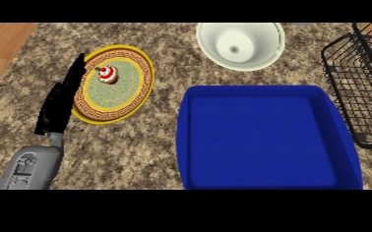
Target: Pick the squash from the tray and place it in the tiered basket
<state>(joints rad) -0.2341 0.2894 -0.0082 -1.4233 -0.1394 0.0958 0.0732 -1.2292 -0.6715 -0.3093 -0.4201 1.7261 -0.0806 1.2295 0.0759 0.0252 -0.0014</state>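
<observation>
The blue tray point(263, 142) lies at the lower right of the counter, and its inside shows nothing but bare blue floor. No squash shows anywhere in view. The black wire tiered basket point(349, 85) is cut off by the right edge, just beside the tray. My left hand point(61, 100) rests at the left with straight fingers pointing up, alongside a yellow plate and holding nothing. My right hand is out of view.
A yellow patterned plate point(110, 103) at the left carries a small red and white item point(108, 74). A white bowl point(240, 44) stands at the back, above the tray. A strip of wooden surface point(13, 39) shows at the far left.
</observation>
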